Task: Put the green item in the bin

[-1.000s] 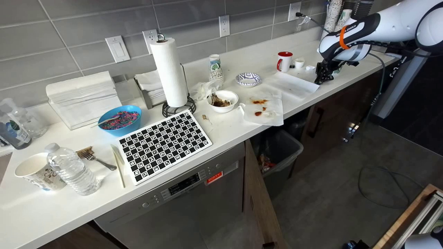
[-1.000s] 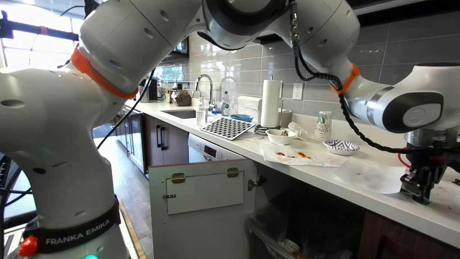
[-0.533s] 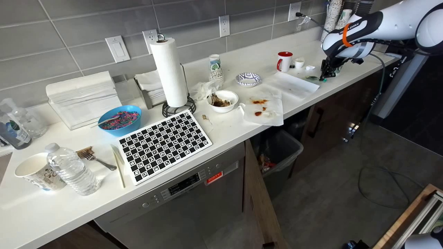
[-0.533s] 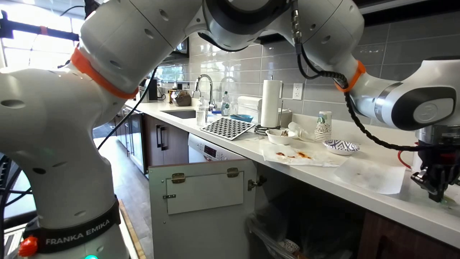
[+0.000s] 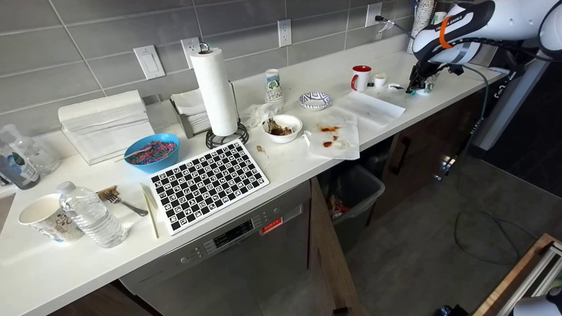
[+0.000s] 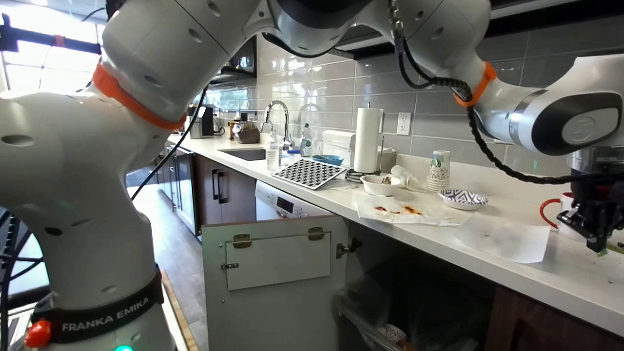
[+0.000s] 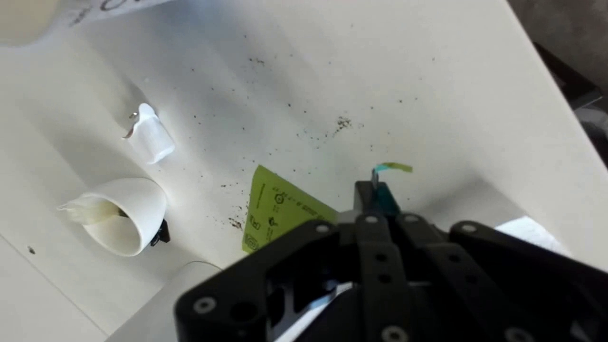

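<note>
The green item is a yellow-green printed wrapper with a teal edge in the wrist view. My gripper is shut on it. A short green and teal end sticks out past the fingertips, and part of the wrapper is hidden behind the fingers. In the exterior views the gripper holds it a little above the counter's right part. Small bits of teal-green show at the tips. The bin is dark, open-topped and lined, with rubbish inside. It stands below the counter in the open cabinet, also in an exterior view.
A red-handled mug, a small white cup and a white piece stand near the gripper. White paper sheets lie towards the bin. The open cabinet door stands beside the bin. Dark crumbs dot the counter.
My gripper has risen from the counter and moved slightly away from the paper sheet. The green wrapper has come up with it.
</note>
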You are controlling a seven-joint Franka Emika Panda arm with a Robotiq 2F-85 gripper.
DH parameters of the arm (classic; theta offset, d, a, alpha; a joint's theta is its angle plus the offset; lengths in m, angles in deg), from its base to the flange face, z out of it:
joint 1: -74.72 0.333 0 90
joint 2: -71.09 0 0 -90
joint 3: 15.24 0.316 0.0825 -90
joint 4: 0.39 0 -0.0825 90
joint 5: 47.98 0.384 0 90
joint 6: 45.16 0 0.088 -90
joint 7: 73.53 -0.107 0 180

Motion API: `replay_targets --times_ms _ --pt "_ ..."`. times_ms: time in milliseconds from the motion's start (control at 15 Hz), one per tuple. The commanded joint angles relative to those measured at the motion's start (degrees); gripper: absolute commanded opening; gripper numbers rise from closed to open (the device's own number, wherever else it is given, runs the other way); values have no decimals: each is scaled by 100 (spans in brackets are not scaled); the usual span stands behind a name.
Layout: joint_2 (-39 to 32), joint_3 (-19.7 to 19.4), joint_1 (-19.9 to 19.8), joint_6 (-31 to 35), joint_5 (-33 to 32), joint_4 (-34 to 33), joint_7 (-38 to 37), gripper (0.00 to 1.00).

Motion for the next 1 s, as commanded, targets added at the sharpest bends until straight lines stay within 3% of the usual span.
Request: replay_targets --times_ms 0,400,733,933 --pt "706 101 -19 72 205 825 -112 0" --pt "1967 345 -201 -147 1221 2269 -53 0" --pt "3038 17 -82 -634 2105 3553 176 0" --pt "3645 -324 58 -1313 2505 4218 425 0"
